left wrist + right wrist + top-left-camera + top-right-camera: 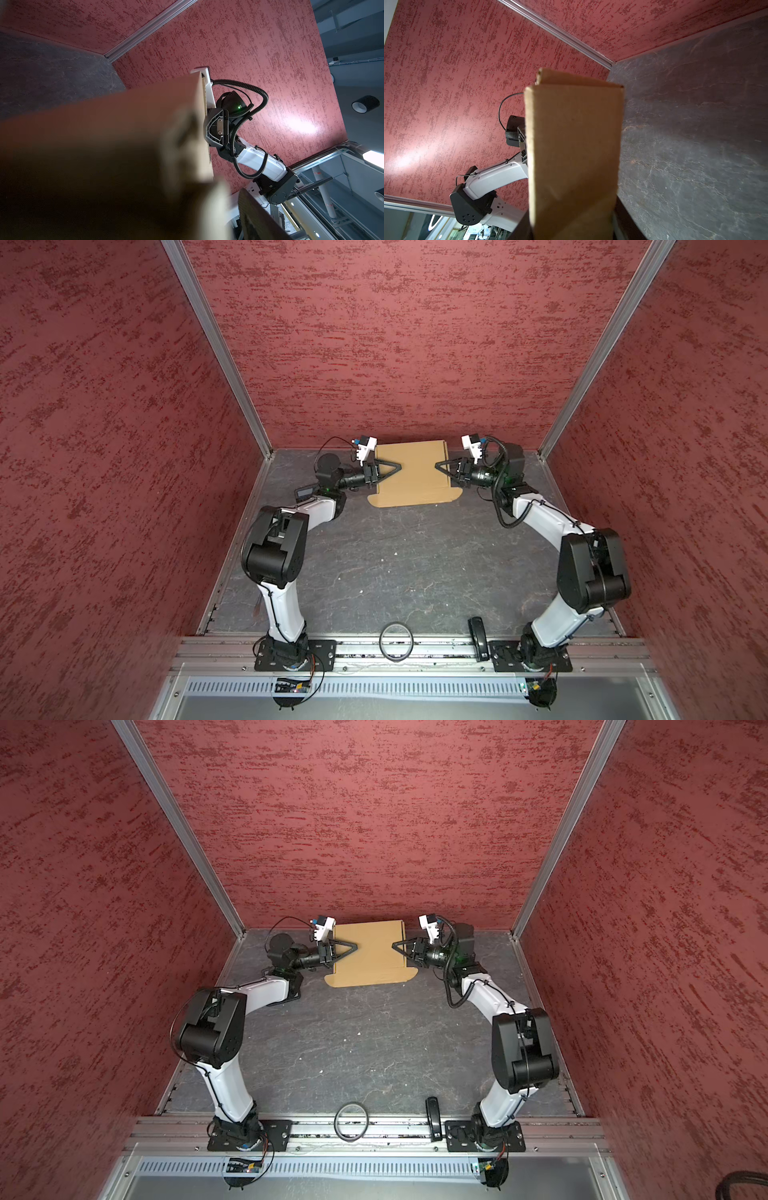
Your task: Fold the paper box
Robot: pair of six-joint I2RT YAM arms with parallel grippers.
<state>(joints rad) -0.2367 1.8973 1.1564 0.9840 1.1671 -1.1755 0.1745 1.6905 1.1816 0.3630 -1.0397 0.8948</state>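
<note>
The paper box [411,477] [370,957] is tan cardboard, folded into a shallow squarish shape held up well above the dark table, with small tabs sticking out at its front corners. My left gripper [397,468] [354,947] straddles its left edge. In the left wrist view the box [104,155] fills the near field, blurred, and a gap shows between it and one of the fingers [259,220], so the jaws are open. My right gripper [438,466] [395,946] is shut on the box's right side wall [573,145], with dark fingers pressing both faces.
The red back wall [415,364] stands just behind the box. A small grey device [305,492] lies under the left forearm. A black ring [396,642] and a black oblong object [478,637] rest at the front rail.
</note>
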